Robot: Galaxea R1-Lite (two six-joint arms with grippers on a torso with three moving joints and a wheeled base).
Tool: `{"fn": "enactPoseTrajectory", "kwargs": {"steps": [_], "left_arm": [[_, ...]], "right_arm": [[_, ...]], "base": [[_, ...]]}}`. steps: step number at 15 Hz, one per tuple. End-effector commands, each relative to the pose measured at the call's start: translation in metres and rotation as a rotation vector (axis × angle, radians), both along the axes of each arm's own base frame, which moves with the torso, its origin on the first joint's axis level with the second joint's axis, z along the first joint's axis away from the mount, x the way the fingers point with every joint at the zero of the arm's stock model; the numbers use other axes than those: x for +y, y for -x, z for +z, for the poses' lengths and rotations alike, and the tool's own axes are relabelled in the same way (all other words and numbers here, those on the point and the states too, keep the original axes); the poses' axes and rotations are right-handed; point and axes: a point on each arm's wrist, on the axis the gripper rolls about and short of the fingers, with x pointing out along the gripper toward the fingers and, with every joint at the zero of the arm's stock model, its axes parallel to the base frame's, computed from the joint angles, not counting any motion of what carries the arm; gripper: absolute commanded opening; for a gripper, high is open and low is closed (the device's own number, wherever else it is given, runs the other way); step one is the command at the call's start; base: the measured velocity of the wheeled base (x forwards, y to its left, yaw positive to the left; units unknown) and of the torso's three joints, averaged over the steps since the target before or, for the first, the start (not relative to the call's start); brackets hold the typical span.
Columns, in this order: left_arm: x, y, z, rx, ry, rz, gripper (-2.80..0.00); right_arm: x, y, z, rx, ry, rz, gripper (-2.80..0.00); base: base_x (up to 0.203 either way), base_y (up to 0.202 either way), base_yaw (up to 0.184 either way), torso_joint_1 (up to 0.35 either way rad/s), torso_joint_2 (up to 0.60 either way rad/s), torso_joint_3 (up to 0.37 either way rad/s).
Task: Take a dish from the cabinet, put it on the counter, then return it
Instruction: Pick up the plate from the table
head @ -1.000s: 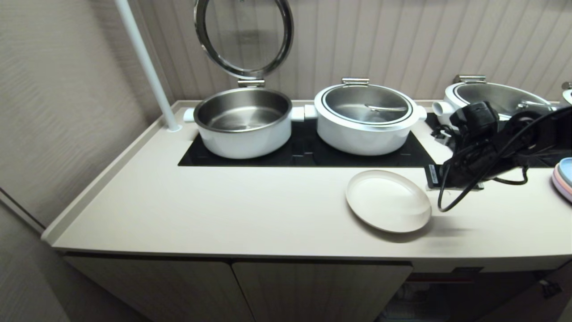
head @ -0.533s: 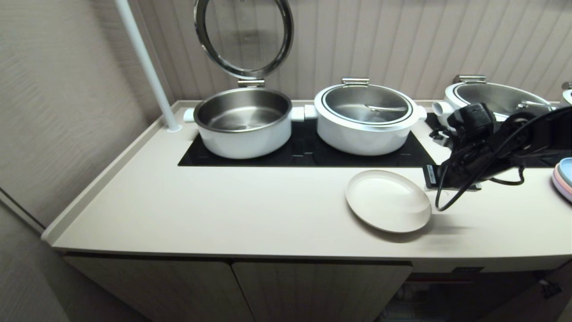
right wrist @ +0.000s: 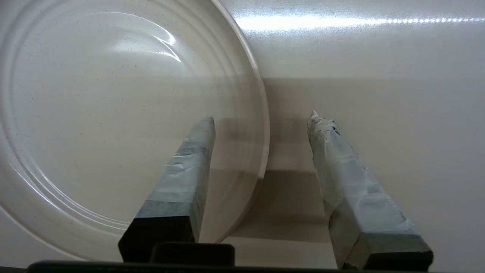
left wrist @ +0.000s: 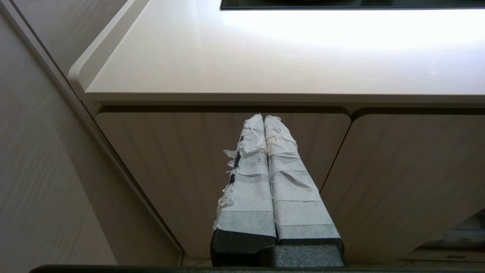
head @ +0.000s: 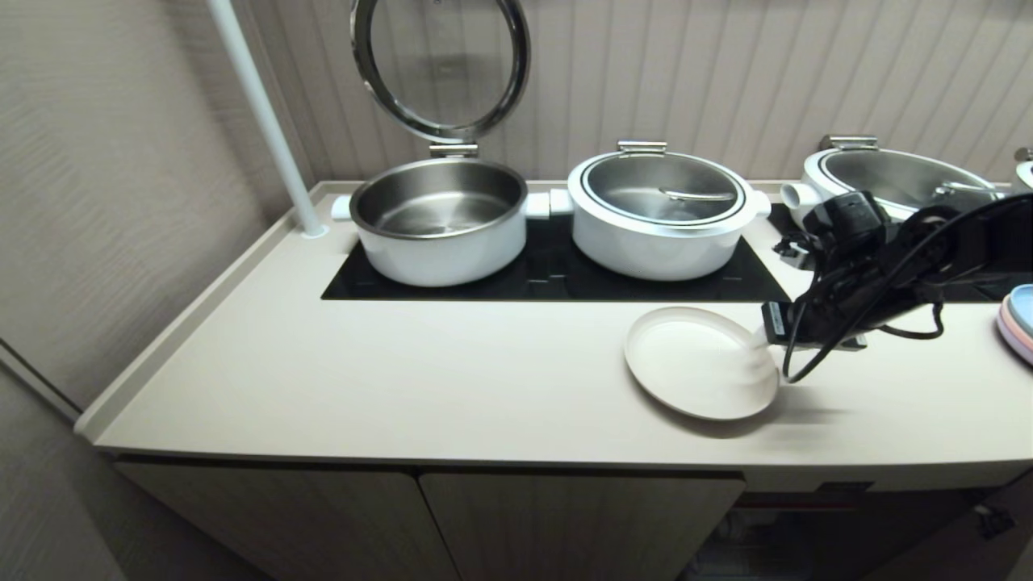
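The dish (head: 700, 363) is a plain off-white plate lying flat on the cream counter (head: 403, 379), in front of the black cooktop (head: 557, 278). My right gripper (head: 763, 349) is at the dish's right edge and stands open. In the right wrist view one taped finger hangs over the dish (right wrist: 113, 113) and the other over bare counter, so the right gripper (right wrist: 262, 118) straddles the rim without clamping it. My left gripper (left wrist: 264, 116) is shut on nothing, parked low in front of the ribbed cabinet doors (left wrist: 182, 163). The cabinet (head: 795, 506) shows under the counter at the right.
Three white pots stand along the cooktop: one open (head: 440, 218) with its glass lid (head: 440, 64) raised, one lidded (head: 662, 214), one at far right (head: 896, 173). A white pole (head: 258, 113) rises at back left. Pink-and-blue plates (head: 1018, 319) sit at the right edge.
The right gripper's fingers have parted at the dish's rim and its tip has dipped slightly toward the plate. The dish lies where it was. The left arm has not moved.
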Motion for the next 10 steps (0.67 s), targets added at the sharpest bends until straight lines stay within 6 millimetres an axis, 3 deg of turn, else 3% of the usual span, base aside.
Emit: {"fn": "enactPoseTrajectory", "kwargs": {"steps": [1, 10], "left_arm": [[0.0, 0.0, 0.0, 0.0, 0.0, 0.0, -2.8], [0.0, 0.0, 0.0, 0.0, 0.0, 0.0, -2.8]], "right_arm": [[0.0, 0.0, 0.001, -0.001, -0.002, 0.0, 0.0], [0.004, -0.01, -0.014, 0.025, 0.002, 0.01, 0.0]], "base": [[0.0, 0.0, 0.0, 0.0, 0.0, 0.0], [0.0, 0.0, 0.0, 0.0, 0.0, 0.0]]}}
